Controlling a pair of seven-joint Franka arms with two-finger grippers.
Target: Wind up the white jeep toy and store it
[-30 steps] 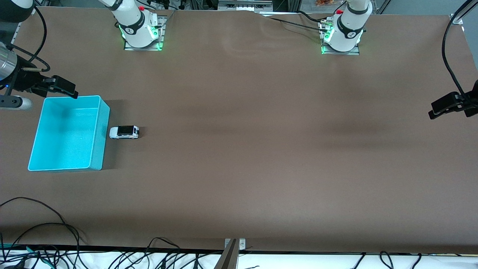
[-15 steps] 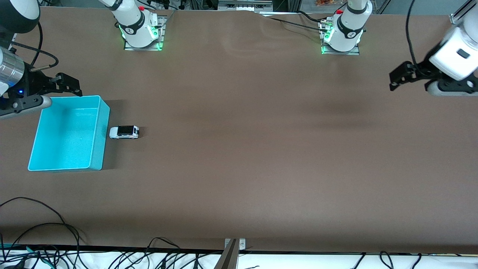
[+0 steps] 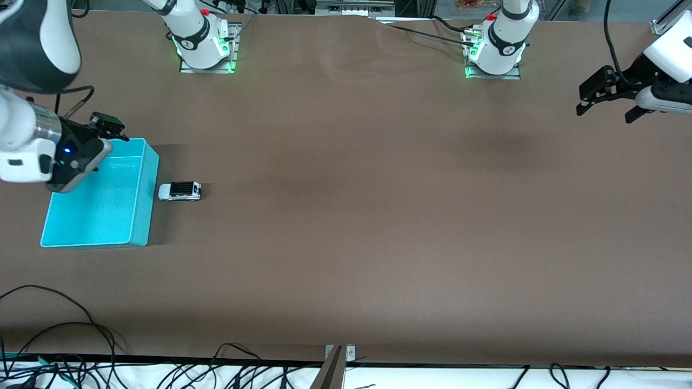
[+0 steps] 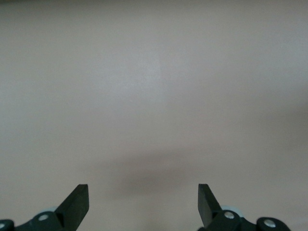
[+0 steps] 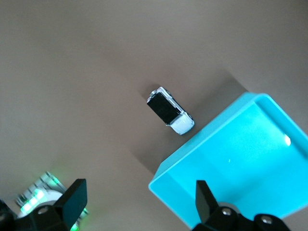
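The right end effector (image 3: 108,127) was held in the air over the corner of the cyan bin (image 3: 141,189) that lay farthest from the front camera, at the right arm's end of the worktop (image 3: 378,216); its fingers (image 5: 72,195) were spread wide, nothing was gripped between them, and nothing was touched. In the right wrist view the two dark fingertips were seen well apart, with the bin's rim (image 5: 202,139) and the white jeep toy (image 5: 170,110) visible below them. The left end effector (image 3: 605,100) was held in the air over bare worktop at the left arm's end, well apart from the bin and the toy; its fingers (image 4: 77,202) were likewise spread wide and empty, and only plain brown surface (image 4: 154,96) was seen between them in the left wrist view. The white jeep toy (image 3: 180,191) was found standing on its wheels on the worktop, just beside the bin's long wall on the side toward the left arm's end, with a narrow gap between the two. The bin was seen to be open-topped. A round black mark was visible on each white arm base (image 3: 200,38), but it could not be read, and no writing could be made out on the toy or the bin.
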